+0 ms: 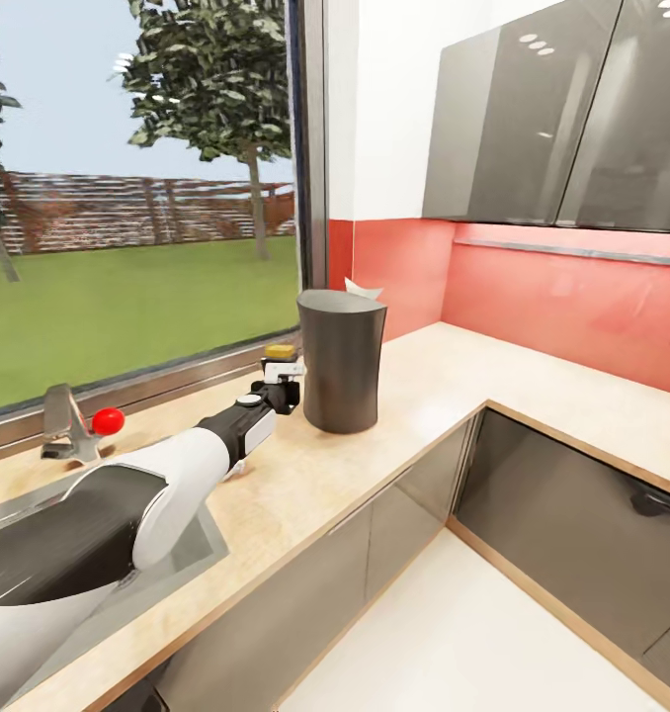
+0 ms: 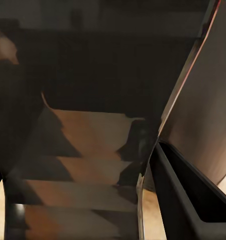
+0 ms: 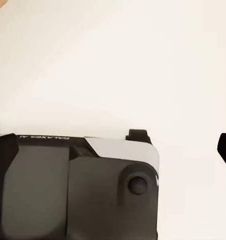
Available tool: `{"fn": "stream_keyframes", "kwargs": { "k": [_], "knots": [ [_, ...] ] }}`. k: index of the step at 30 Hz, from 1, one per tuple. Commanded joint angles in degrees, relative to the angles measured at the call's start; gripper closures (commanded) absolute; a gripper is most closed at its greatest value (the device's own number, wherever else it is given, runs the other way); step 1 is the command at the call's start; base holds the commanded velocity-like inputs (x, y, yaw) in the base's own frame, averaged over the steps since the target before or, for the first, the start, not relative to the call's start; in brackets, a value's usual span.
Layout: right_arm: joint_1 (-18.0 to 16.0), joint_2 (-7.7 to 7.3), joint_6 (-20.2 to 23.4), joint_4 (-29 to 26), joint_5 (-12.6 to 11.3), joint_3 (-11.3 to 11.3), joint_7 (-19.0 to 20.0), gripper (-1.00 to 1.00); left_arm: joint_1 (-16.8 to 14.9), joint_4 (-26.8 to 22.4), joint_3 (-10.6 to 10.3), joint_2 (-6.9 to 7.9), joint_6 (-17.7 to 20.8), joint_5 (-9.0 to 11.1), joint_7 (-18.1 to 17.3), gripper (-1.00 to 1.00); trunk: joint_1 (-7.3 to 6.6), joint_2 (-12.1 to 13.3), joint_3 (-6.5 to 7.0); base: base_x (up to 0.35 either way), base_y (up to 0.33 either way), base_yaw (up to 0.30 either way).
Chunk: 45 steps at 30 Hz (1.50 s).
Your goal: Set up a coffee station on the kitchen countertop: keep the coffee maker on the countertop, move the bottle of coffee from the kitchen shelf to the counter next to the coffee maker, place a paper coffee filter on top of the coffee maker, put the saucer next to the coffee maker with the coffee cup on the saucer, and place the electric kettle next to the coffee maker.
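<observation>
A tall dark grey cylinder (image 1: 341, 362), which looks like the coffee maker, stands on the light wood countertop (image 1: 444, 381) near the window corner. A white pointed piece like paper (image 1: 363, 289) peeks up behind its rim. My left gripper (image 1: 284, 384) reaches along the counter to the cylinder's left side. In the left wrist view the left gripper's fingers are around a dark, glossy item, and the cylinder wall (image 2: 208, 115) lies just outside one finger (image 2: 188, 200). A small yellow-topped item (image 1: 281, 351) is held in the gripper; I cannot tell what it is. My right gripper (image 3: 113, 142) hangs open over white floor.
A sink (image 1: 182, 569) and a faucet with a red knob (image 1: 107, 421) lie at the left under my left arm. The counter bends round the corner along a red backsplash (image 1: 562, 302), with grey wall cabinets (image 1: 562, 109) above and grey base cabinets (image 1: 572, 514) below.
</observation>
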Motion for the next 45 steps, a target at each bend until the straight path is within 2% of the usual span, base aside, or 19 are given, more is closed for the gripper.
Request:
{"fn": "stream_keyframes", "kwargs": {
  "k": [1,9,16,45],
  "knots": [
    [-0.03,-0.03,0.31,-0.14,-0.38,0.48,-0.37,-1.0,-0.07,0.07,-0.52,-0.02,-0.22,0.46,0.09,1.0,0.25,-0.54,-0.4,0.0,0.0,0.0],
    [-0.03,-0.03,0.31,-0.14,-0.38,0.48,-0.37,-1.0,-0.07,0.07,-0.52,-0.02,-0.33,0.46,-0.01,1.0,2.01,-3.75,-2.56,0.0,0.0,0.0],
    [-0.03,-0.03,0.31,-0.14,-0.38,0.48,-0.37,-1.0,-0.07,0.09,-0.52,-0.02,-2.3,0.46,-0.03,1.0,3.55,-6.56,-4.45,0.0,0.0,0.0],
    [-0.03,-0.03,0.31,-0.14,-0.38,0.48,-0.37,-1.0,-0.07,0.08,-0.52,-0.02,-2.55,0.46,-0.03,1.0,9.92,-18.19,-12.31,0.0,0.0,0.0]
  ]
}}
